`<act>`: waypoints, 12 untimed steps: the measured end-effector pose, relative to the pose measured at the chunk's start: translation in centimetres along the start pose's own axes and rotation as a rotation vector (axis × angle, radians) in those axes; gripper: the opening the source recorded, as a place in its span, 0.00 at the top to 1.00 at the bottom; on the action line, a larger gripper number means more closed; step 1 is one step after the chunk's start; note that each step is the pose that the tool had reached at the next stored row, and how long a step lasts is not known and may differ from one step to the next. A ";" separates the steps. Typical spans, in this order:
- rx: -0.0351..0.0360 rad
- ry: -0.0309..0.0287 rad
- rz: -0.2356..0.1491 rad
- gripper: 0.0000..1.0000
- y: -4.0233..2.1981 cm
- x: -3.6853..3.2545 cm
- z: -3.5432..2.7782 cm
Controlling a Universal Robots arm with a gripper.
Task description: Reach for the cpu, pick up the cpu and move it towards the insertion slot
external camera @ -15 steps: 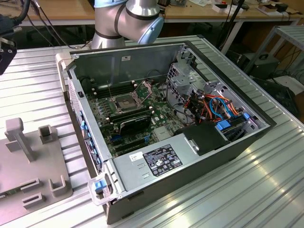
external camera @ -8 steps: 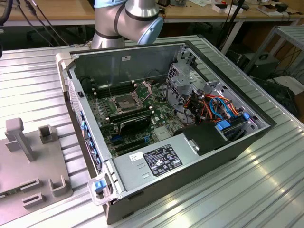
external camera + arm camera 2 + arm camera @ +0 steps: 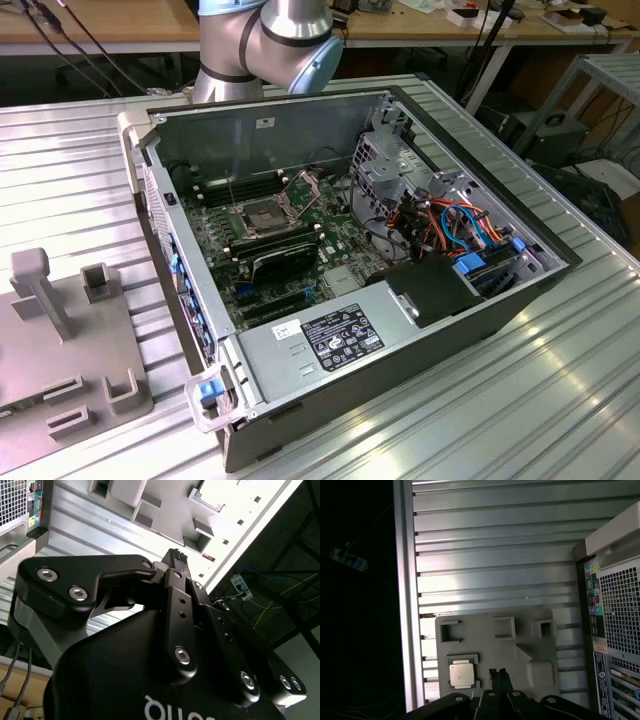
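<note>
While hand (image 3: 497, 673) hangs clenched, cpu (image 3: 461, 674) rests in fixture (image 3: 520, 645) on ribbed table (image 3: 495, 555); workbenches (image 3: 100, 22) beyond.

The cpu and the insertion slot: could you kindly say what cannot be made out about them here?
- cpu, first wrist view: surface markings too small to tell.
- insertion slot, exterior view: contacts inside the frame too small to make out.
- grey fixture, exterior view: cut off by the picture's left edge.

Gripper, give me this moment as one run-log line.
phase: reach | gripper: shut, empty, over grey fixture plate | pale tan-gold square cpu: lying in plate recess, untouched | silvery-framed square insertion slot: on motherboard, no chip
</note>
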State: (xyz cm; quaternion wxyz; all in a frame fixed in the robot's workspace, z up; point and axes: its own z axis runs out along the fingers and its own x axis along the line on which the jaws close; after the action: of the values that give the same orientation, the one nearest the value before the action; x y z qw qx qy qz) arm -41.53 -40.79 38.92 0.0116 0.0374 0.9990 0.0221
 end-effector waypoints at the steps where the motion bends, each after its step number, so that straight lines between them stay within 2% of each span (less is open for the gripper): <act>1: 0.0000 0.0007 0.000 0.89 -0.01 0.18 0.02; 12: 0.0010 0.0135 0.001 0.89 -0.15 1.77 0.39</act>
State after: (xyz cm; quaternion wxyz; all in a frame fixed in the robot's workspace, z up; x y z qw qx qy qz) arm -43.30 -40.79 38.49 0.0049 0.0376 0.9990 0.0218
